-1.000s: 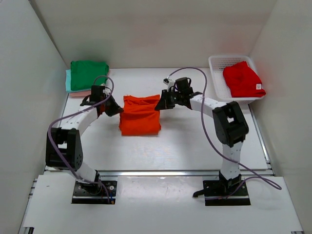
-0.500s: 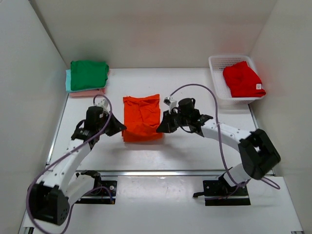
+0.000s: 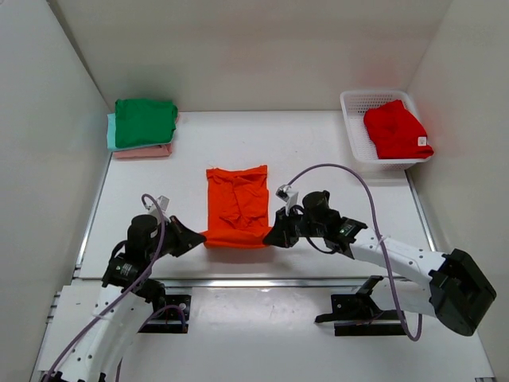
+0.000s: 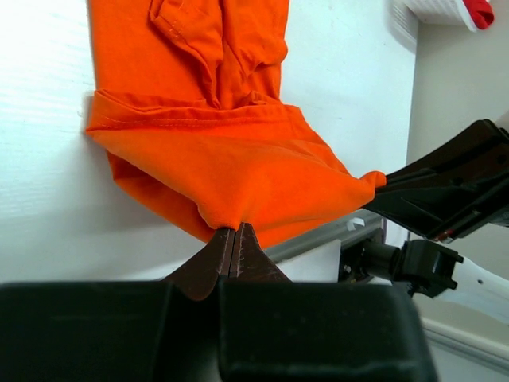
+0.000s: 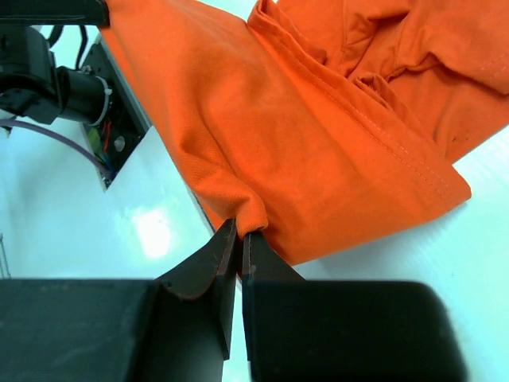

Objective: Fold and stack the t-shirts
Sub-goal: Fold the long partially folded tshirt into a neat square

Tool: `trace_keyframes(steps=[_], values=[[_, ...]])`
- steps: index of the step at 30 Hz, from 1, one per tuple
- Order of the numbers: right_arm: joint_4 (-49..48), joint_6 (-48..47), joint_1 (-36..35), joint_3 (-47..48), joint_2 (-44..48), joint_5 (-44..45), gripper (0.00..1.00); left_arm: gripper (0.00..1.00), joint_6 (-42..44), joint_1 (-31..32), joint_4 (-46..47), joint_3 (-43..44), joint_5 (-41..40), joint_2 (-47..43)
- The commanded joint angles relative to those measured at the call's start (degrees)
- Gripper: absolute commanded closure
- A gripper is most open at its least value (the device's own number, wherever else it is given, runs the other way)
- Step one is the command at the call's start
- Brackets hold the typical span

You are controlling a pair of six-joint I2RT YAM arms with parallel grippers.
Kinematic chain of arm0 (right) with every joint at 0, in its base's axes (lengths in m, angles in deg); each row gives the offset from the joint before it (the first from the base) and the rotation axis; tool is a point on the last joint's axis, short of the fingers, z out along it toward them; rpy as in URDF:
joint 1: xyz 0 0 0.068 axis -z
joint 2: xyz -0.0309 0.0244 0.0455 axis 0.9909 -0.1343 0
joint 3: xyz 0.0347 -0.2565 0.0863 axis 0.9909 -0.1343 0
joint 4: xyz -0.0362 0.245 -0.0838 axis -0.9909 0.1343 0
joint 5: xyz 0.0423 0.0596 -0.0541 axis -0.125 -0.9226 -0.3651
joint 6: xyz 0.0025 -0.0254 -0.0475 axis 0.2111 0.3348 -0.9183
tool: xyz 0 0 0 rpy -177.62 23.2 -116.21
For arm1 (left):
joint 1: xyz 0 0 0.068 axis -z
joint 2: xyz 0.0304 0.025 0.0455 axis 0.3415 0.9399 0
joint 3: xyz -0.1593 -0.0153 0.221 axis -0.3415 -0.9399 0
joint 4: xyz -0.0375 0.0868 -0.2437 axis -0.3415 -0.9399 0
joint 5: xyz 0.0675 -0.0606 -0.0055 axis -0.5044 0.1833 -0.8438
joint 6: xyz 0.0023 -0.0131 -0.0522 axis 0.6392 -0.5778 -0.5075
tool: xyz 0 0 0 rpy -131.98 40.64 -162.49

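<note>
The left gripper (image 4: 233, 239) and right gripper (image 5: 240, 239) are each pinched tight on a near corner of the bright orange t-shirt (image 3: 236, 208). Its soft, creased cloth stretches between them, and the stitched hem lies just beyond the fingertips.

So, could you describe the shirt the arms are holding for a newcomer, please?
On the white table, between the two arms, lies the bright orange t-shirt. It alone is pinched by the left end effector and the right end effector.
</note>
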Motion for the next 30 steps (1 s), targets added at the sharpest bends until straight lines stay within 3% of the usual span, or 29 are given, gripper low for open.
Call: trace_keyframes(steps=[1,6,16,30], values=[[-2.34,1.55,-0.38,-0.5,3.04,0.44,1.0,1.0,-2.08,0.16,-2.26,0.33,1.95,-1.95],[-2.16,1.82,2.78,0.72,3.31,-2.28,1.0,1.0,-3.4,-0.89,0.89,1.92,2.93,1.11],[0.83,-2.58,14.12,13.12,-6.78,-9.48,1.0,1.0,0.37,-3.17,10.65,15.01,-0.06,23.78],[2.59,-7.24,20.98,43.0,-39.29,-13.01,1.0,1.0,-0.33,-8.97,28.23,28.8,-4.28,56.12]])
